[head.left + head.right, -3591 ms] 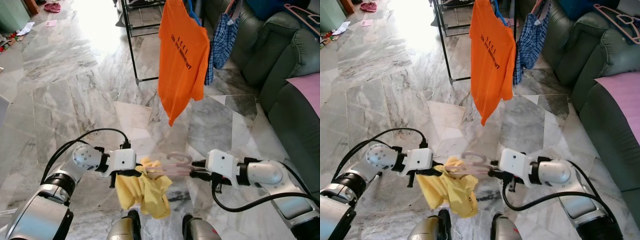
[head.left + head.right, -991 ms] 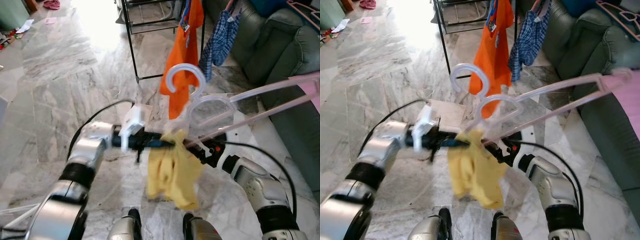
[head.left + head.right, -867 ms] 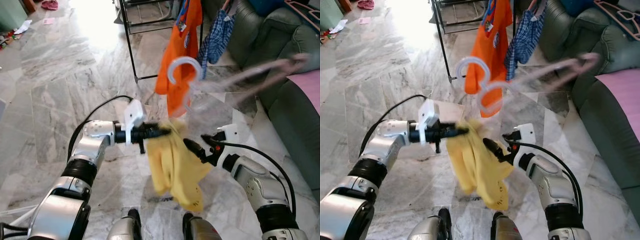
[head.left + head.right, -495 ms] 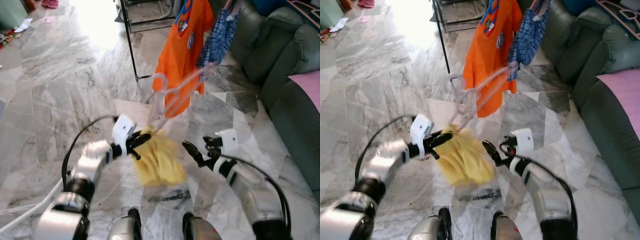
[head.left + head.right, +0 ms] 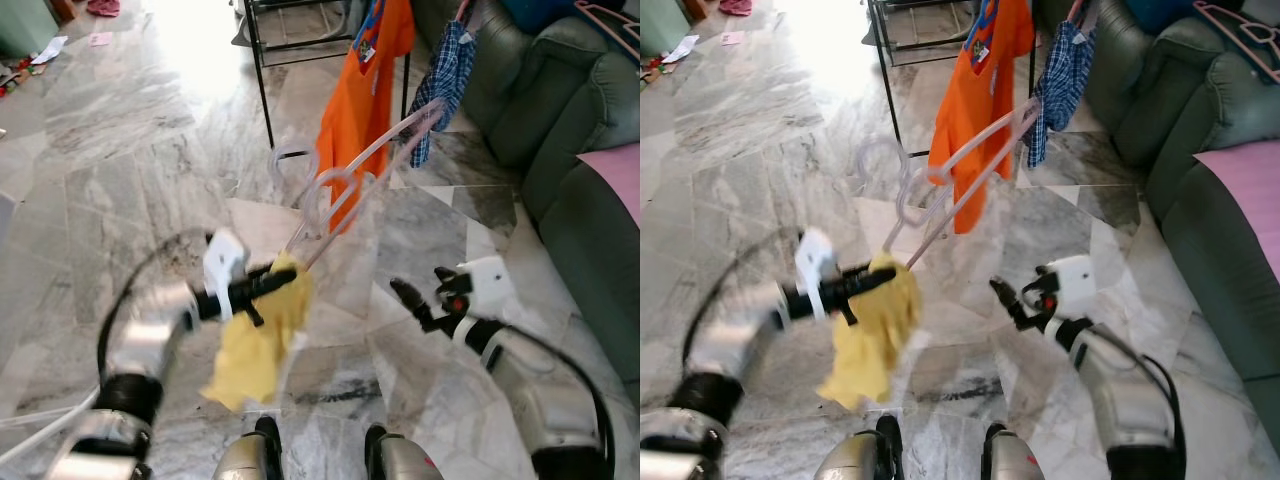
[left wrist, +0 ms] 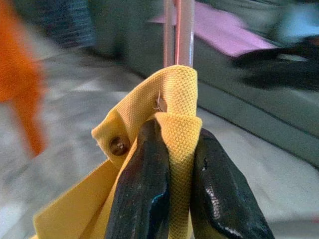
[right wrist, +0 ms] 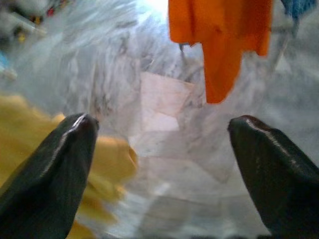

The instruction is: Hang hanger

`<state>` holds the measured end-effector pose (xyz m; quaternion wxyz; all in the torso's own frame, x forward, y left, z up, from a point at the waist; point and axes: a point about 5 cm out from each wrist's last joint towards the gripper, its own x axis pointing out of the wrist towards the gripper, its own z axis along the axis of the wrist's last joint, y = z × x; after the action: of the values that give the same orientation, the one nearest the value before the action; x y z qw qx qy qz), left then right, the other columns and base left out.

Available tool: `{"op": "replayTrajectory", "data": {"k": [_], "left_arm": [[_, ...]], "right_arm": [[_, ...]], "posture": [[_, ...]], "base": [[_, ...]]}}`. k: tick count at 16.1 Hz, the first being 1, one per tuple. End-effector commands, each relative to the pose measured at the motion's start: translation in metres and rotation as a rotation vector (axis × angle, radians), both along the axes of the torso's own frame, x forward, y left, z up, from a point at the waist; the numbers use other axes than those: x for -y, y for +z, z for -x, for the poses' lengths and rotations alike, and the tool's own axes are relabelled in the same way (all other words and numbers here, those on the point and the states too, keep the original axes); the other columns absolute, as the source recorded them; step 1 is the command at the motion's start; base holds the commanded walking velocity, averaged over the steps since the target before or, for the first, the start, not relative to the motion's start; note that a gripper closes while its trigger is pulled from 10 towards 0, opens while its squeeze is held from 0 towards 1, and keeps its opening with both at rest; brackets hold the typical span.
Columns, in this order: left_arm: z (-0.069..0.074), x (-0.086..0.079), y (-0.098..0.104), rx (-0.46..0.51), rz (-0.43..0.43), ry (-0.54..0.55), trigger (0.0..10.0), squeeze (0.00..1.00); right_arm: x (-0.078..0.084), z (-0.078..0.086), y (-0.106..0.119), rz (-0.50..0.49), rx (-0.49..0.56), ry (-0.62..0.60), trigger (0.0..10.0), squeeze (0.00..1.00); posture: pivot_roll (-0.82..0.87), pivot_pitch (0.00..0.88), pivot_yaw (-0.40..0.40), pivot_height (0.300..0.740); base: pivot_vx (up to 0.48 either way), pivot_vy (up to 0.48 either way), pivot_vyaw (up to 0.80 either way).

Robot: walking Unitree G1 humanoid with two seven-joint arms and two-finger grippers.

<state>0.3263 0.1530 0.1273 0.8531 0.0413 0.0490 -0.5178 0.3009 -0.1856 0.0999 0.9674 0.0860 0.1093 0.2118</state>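
**Left gripper clamps yellow cloth on hanger; right gripper spread and empty**

The left gripper (image 5: pixel 272 281) sits at centre-left of the left eye view, its two black fingers (image 6: pixel 144 199) pressed together on a fold of the yellow garment (image 5: pixel 255 340). In the left wrist view the cloth bulges up between the fingers, with a small metal snap visible on the fold and the hanger's pale bar rising straight up behind it. The rest of the garment droops below the gripper toward the lower middle of the head views, over the marble floor (image 5: pixel 120 150).

The translucent pink hanger (image 5: pixel 370 160) slants from the yellow garment up toward the upper right of centre, its hook (image 5: pixel 290 160) curling at upper centre-left and its far end reaching in front of the orange shirt (image 5: pixel 360 90). The hanger is blurred.

The right gripper (image 5: pixel 408 298) is at centre-right of the left eye view, apart from the hanger and the cloth. In the right wrist view its fingertips (image 7: pixel 55 169) stand wide apart with nothing between them, floor and orange shirt beyond.

The orange shirt and a blue checked garment (image 5: pixel 445 75) hang at the top centre on a black rack (image 5: pixel 262 90). A green sofa (image 5: pixel 560 110) runs down the right edge, with a pink cloth (image 5: pixel 615 170) on it.
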Motion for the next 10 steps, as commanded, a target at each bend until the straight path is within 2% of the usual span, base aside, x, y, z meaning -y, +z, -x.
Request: {"op": "replayTrajectory", "data": {"k": [1,3,4,5,6,8,10], "left_arm": [[0.003,0.005,0.01,0.024,-0.019,-0.118,10.0,0.0],[0.001,0.004,0.007,0.025,-0.059,-0.131,10.0,0.0],[0.004,0.002,-0.001,0.001,-0.099,-0.173,10.0,0.0],[0.007,0.003,-0.003,-0.026,-0.094,-0.205,10.0,0.0],[0.009,0.006,0.002,-0.039,-0.071,-0.262,10.0,0.0],[0.008,0.013,0.017,-0.036,-0.025,-0.319,10.0,0.0],[0.008,0.018,0.032,0.004,-0.013,-0.37,10.0,0.0]], "right_arm": [[0.004,-0.001,-0.003,-0.085,-0.048,0.001,10.0,0.0],[0.0,0.0,-0.003,-0.106,-0.06,0.068,10.0,0.0],[-0.007,0.005,-0.004,-0.104,-0.07,0.17,10.0,0.0],[-0.009,0.007,-0.004,-0.114,-0.082,0.206,10.0,0.0],[-0.011,0.012,-0.007,-0.131,-0.111,0.276,10.0,0.0],[-0.01,0.018,-0.013,-0.128,-0.158,0.339,10.0,0.0],[-0.009,0.021,-0.018,-0.131,-0.192,0.387,10.0,0.0]], "posture": [[-0.17,0.259,0.059,0.74],[-0.17,0.26,0.065,0.74],[-0.17,0.265,0.073,0.74],[-0.18,0.27,0.074,0.74],[-0.18,0.271,0.075,0.74],[-0.18,0.27,0.075,0.74],[-0.18,0.267,0.073,0.74]], "base": [[0.0,0.0,0.0],[0.0,0.0,0.0],[0.0,0.0,0.0],[0.0,0.0,0.0],[0.0,0.0,0.0],[0.0,0.0,0.0],[0.0,0.0,0.0]]}}
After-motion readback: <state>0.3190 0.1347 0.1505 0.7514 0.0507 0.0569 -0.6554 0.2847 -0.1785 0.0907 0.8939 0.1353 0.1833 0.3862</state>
